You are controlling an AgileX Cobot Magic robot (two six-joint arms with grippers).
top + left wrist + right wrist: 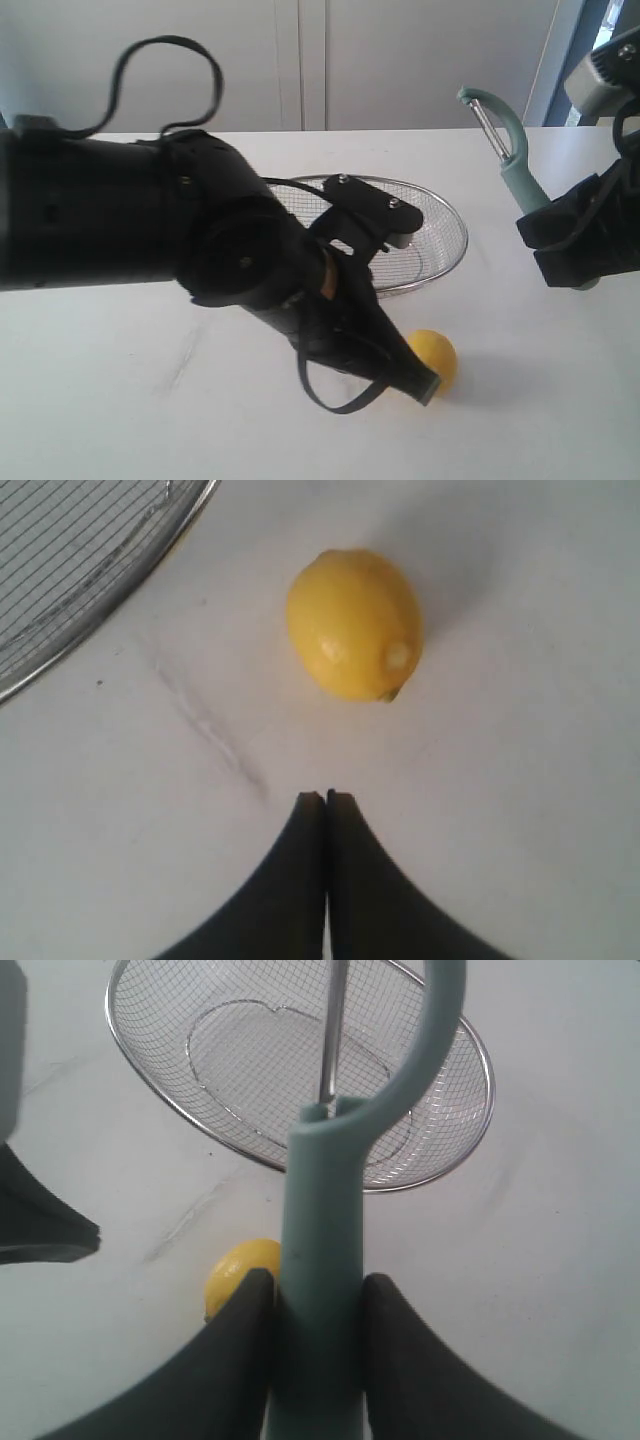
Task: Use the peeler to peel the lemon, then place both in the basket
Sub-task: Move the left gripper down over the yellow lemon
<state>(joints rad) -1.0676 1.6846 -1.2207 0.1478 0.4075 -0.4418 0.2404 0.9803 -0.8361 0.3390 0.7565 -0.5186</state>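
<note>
Left arm [120, 220] looms in the exterior view, the left end effector [425, 383] pinched shut just beside the lemon [437, 357], which lies loose mid-tabletop [120, 400] before the basket [452, 222]. Left wrist view: lemon's nub points toward those tips. Right wrist view: right end effector [320, 1282] clamps the peeler [322, 1200] handle, blade outward, seemingly poised to peel.
</note>
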